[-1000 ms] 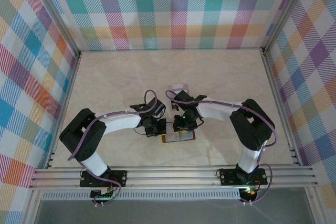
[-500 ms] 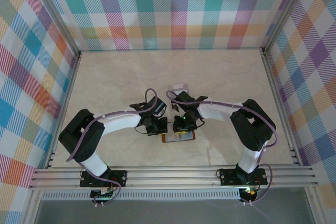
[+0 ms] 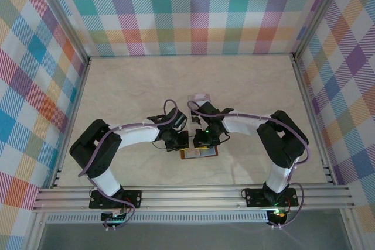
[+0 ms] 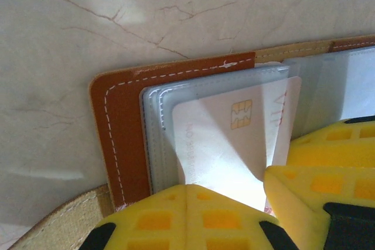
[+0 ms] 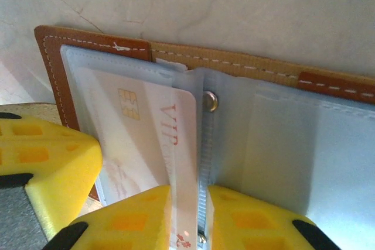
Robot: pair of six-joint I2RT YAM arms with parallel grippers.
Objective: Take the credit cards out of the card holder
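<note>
Pale marbled table (image 3: 117,86), plaid walls (image 3: 193,10), small clear plastic piece (image 3: 200,95).

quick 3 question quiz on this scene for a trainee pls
1. True or false: the card holder lies open on the table.
2. Which red lettering is on the white card? A) VIP B) VISA C) BANK
3. Fill in: the left gripper has its jaws ___.

Key: 1 true; 2 A; 3 shut
</note>
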